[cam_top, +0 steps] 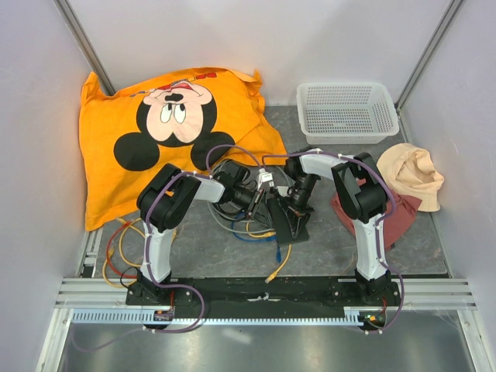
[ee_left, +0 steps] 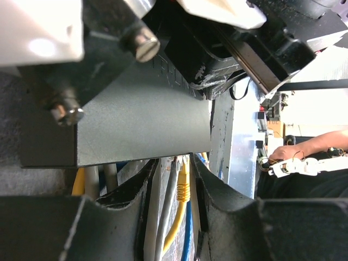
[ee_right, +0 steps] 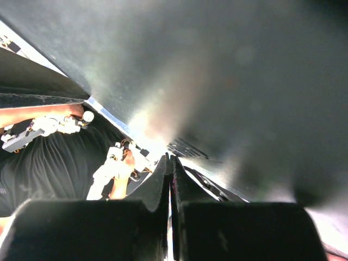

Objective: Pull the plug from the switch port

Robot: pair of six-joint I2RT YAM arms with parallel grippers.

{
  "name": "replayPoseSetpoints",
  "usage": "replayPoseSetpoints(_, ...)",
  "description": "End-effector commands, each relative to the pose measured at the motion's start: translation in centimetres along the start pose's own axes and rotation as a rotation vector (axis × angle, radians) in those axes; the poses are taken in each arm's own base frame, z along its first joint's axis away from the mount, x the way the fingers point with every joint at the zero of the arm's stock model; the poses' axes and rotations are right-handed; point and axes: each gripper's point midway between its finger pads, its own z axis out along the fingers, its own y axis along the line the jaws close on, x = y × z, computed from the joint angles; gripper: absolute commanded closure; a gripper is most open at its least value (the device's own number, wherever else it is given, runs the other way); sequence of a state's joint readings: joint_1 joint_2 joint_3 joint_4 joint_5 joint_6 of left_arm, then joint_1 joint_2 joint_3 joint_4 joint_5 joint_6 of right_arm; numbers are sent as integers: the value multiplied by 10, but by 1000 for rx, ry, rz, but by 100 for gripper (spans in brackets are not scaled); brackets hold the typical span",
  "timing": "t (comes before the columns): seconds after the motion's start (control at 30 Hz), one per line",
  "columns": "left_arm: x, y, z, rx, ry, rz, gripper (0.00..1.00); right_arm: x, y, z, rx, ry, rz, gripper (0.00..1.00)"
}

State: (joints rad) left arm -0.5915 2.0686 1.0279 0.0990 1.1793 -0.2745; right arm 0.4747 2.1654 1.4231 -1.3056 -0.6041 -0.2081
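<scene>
The switch (cam_top: 285, 223) is a flat black box between the two arms; in the left wrist view its matte face (ee_left: 141, 119) fills the middle. A yellow plug (ee_left: 184, 187) sits in a port on its lower edge, with a grey cable (ee_left: 169, 201) beside it. My left gripper (ee_left: 173, 163) is open, its fingers either side of the yellow plug and grey cable, tips at the switch's edge. My right gripper (ee_right: 170, 160) is shut with only a thin slit between its fingers, right against the switch's dark blurred surface (ee_right: 234, 70). From above, both grippers (cam_top: 262, 201) (cam_top: 297, 201) meet at the switch.
Yellow (cam_top: 280, 260) and blue cables trail from the switch toward the front rail (cam_top: 263, 291); grey ones loop off to the left. An orange Mickey cloth (cam_top: 170, 124) covers the back left. A white mesh basket (cam_top: 345, 111) stands back right, with a beige hat (cam_top: 415, 174) and maroon cloth (cam_top: 391, 221) at right.
</scene>
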Motion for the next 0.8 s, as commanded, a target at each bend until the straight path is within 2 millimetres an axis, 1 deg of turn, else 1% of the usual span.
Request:
replayPoseSetpoints(0.0,-10,-2,8,-25,1,28,66,-71,-95,40,295,-142,-114,100)
replayPoseSetpoints(0.13,-10,-1,9,-31,7,29,64,-71,-95,40,295,-143,-116,100)
replayPoseSetpoints(0.3,-9,0,10,-33,10,24,59,-73,-94,38,296,-151,-115,100)
replayPoseSetpoints(0.43,-10,0,8,-36,5,25,59,-73,-90,30,290,-175,-118,100)
replayPoseSetpoints(0.53,-10,0,8,-36,4,27,59,-69,-88,29,278,-178,-113,100)
replayPoseSetpoints(0.63,-11,1,8,-30,5,24,62,-69,-89,31,273,-173,-107,100)
replayPoseSetpoints(0.73,-9,3,7,-33,7,14,63,-71,-90,28,286,-182,-102,100)
replayPoseSetpoints(0.77,-8,4,7,-33,8,12,65,-72,-90,25,293,-189,-100,100)
